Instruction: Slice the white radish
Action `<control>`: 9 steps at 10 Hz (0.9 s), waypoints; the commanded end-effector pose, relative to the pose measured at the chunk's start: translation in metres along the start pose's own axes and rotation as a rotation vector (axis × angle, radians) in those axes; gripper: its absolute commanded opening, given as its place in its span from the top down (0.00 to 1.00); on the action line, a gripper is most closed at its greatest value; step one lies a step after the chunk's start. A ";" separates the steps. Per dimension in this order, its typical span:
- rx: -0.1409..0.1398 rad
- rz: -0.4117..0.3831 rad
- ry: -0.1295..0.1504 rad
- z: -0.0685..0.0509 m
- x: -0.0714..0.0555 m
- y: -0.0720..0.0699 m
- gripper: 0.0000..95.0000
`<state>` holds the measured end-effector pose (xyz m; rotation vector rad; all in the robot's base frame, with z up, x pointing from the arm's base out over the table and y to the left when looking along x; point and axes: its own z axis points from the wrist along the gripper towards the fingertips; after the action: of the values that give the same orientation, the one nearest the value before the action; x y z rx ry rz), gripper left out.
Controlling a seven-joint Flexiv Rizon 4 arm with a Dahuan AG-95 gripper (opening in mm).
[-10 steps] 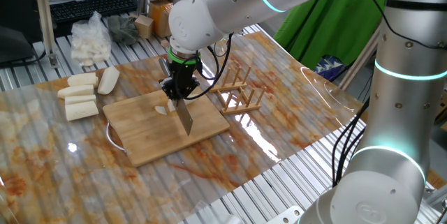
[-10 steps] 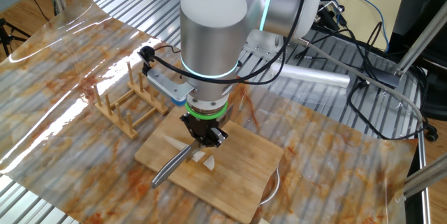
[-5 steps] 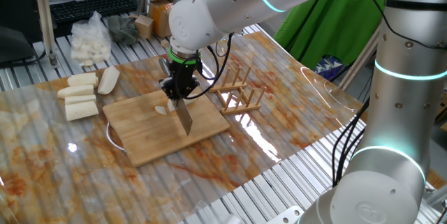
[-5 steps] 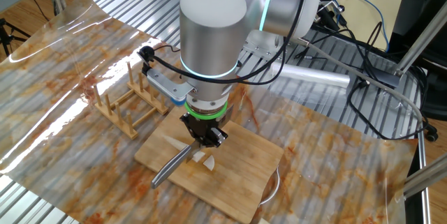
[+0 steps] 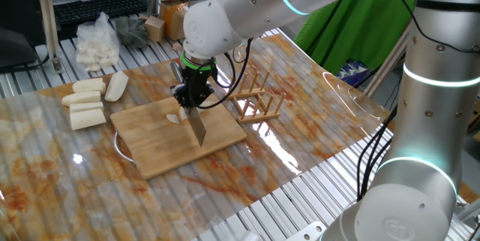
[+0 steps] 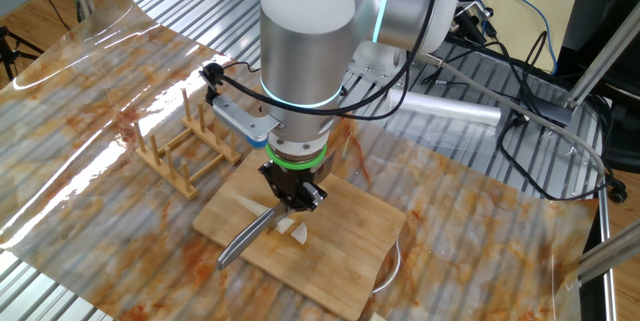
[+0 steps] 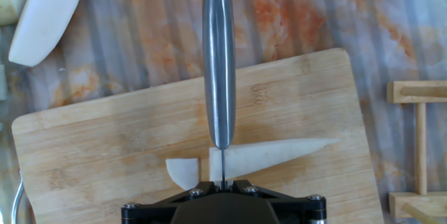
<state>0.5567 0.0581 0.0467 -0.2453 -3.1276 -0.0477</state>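
The white radish (image 7: 272,155) lies on the wooden cutting board (image 7: 105,154), its pointed end to the right. A small cut slice (image 7: 183,172) lies just left of it. My gripper (image 7: 222,182) is shut on a steel knife (image 7: 218,56), whose thin blade stands on the root, just in from its cut end. From one fixed view, the gripper (image 5: 191,98) hangs over the board (image 5: 150,147) with the knife (image 5: 197,128) down beside the radish pieces (image 5: 175,117). From the other fixed view, the gripper (image 6: 292,196) hides part of the radish (image 6: 295,229).
Several thick cream-white chunks (image 5: 86,102) lie left of the board, one showing in the hand view (image 7: 45,15). A clear bag of white pieces (image 5: 97,42) sits behind them. A wooden rack (image 5: 255,98) stands right of the board. A clear sheet covers the table.
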 end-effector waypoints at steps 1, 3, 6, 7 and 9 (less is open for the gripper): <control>-0.002 -0.002 -0.003 0.037 -0.002 0.001 1.00; -0.006 -0.001 0.001 0.037 -0.001 0.001 1.00; -0.003 -0.005 0.011 0.029 0.000 -0.001 1.00; -0.002 -0.003 0.015 0.024 0.001 -0.003 1.00; 0.000 -0.004 0.027 0.012 0.003 -0.005 1.00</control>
<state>0.5550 0.0563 0.0463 -0.2380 -3.1044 -0.0574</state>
